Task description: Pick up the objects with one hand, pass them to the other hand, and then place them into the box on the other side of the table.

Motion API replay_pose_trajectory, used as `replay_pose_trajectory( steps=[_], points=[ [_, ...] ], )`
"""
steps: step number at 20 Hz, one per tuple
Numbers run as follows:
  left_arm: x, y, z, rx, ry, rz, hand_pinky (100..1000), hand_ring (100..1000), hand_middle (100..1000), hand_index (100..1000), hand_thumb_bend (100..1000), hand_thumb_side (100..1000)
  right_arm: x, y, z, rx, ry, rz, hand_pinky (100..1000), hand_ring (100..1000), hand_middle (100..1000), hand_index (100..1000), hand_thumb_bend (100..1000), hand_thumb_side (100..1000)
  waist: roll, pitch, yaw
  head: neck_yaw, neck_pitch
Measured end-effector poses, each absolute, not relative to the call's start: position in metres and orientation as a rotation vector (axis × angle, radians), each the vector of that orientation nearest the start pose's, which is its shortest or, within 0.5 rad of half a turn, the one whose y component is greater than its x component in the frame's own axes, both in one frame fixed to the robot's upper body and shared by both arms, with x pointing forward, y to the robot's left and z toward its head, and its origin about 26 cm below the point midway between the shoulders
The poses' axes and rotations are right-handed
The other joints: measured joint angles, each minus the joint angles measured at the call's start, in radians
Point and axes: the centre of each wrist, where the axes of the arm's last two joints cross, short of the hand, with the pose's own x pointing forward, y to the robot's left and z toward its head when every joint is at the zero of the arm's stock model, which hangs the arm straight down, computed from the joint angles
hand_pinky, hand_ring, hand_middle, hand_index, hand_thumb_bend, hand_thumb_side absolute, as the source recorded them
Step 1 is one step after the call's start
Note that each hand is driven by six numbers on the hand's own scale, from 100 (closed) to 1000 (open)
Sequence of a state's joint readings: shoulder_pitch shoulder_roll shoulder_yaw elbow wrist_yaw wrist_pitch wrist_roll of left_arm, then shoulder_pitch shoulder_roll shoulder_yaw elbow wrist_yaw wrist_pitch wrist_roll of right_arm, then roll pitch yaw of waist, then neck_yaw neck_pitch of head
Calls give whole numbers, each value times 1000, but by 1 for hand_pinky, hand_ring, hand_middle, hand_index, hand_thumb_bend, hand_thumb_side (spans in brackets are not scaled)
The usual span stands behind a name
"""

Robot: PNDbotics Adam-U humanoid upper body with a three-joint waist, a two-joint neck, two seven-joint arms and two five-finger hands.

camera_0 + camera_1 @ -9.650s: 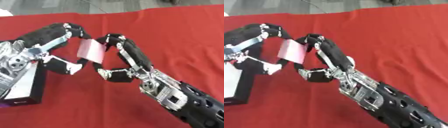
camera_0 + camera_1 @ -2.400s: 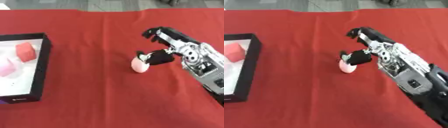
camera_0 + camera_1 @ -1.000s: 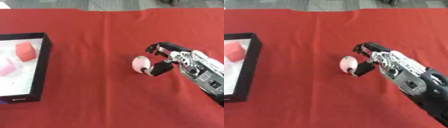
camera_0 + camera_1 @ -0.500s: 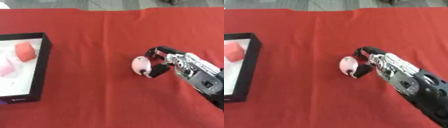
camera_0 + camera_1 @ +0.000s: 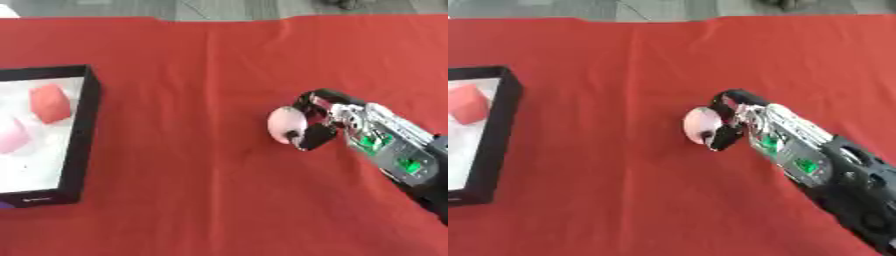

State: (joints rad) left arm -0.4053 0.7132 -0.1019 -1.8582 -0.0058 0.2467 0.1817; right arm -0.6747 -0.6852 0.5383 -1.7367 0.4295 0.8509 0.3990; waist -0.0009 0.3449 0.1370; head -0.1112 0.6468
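Pink egg-shaped object (image 5: pixel 285 124) sits gripped by the right hand's (image 5: pixel 325 120) curled fingers, well apart from the box (image 5: pixel 86 145).

— What is the right robot hand (image 5: pixel 325 120) doing?
— It comes in from the lower right, its fingers curled round a pale pink, egg-shaped object (image 5: pixel 285 124), which sits at the hand's left side over the red cloth (image 5: pixel 201 75) covering the tabletop.
— Is the object off the cloth?
— I cannot tell; it lies against or just above it.
— And on the left?
— A black-walled box (image 5: pixel 85 135) with a white floor, well apart from the hand. Inside, a red block (image 5: pixel 50 103) sits toward the far end, and a pink block (image 5: pixel 10 136) lies just nearer, at the view's left edge.
— Anything else?
— Grey floor beyond the far edge of the cloth.
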Motion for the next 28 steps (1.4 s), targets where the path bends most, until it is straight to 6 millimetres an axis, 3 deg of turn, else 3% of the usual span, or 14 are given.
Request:
replay_pose_trajectory(
  steps=[10, 18, 28],
  points=[
    [323, 302, 232, 632, -1971, -525, 885, 782, 801, 784, 242, 878, 325, -201, 241, -744, -1327, 994, 782, 671, 571, 602, 100, 100, 2, 0, -7, 4, 0],
    [324, 298, 236, 620, -1993, -540, 877, 769, 783, 766, 231, 847, 310, -197, 260, -746, -1487, 881, 764, 649, 553, 588, 100, 100, 15, -1, -15, 4, 0],
    [327, 268, 267, 489, -2088, -684, 847, 744, 758, 751, 201, 808, 301, -157, 262, -674, -1757, 738, 717, 600, 546, 587, 100, 100, 32, -7, -19, 3, -8]
  ],
)
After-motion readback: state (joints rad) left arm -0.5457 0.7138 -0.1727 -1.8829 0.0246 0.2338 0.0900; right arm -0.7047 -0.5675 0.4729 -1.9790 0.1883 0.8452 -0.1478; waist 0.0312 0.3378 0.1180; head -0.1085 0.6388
